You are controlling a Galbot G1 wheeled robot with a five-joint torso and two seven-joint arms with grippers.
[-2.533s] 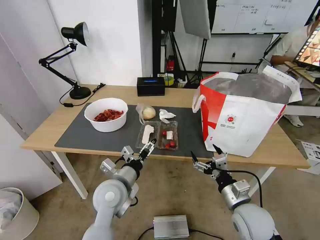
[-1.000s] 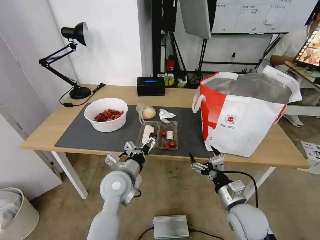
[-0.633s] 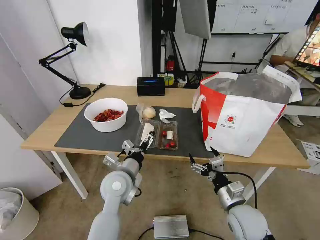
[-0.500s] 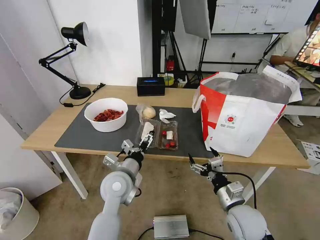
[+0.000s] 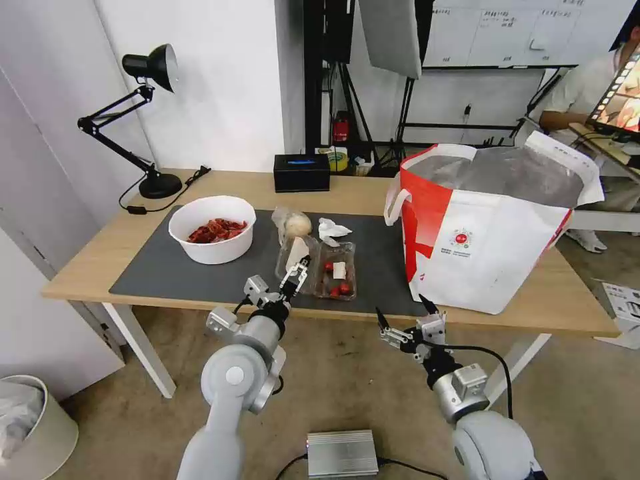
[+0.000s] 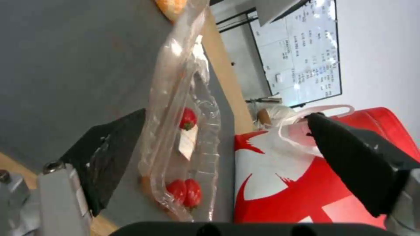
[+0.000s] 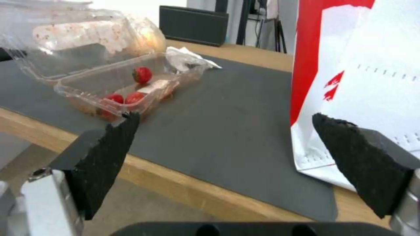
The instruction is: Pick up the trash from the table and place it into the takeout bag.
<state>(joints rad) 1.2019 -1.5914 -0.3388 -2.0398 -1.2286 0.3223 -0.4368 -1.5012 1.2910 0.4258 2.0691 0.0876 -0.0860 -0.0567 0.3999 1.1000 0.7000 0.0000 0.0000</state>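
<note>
Step in hand looks like the first pick: the clamshell tray [image 5: 319, 265]. The left claw [image 5: 297, 273] sits at the near edge of the tray's lid half, and that half is tilted up off the dark mat [image 5: 167, 267] while the tomato half lies flat. In the left wrist view the thin plastic lid edge [image 6: 168, 108] runs between the spread fingers [image 6: 109, 154], one pad against or just beside it, the other well apart; so the left claw reads as released, not yet clamped on anything. The right claw [image 5: 402, 323] hangs released above the surface [image 5: 520, 303] edge, near the takeout bag [image 5: 490, 230], idle. Nothing appears bagged yet: the white bowl [image 5: 212, 229] of red scraps, bagged bun [image 5: 295, 225] and crumpled tissue [image 5: 331, 230] all sit on the mat, left of the bag. Judgement: the next move calls for closing on the lid edge, or a firmer part of the rim, before lifting. The plastic is thin and floppy, the shell is hinged open, and loose tomatoes [image 6: 186, 193] could roll out if it tips. The carry then goes right and up over the tall bag rim [image 5: 507, 152].
</note>
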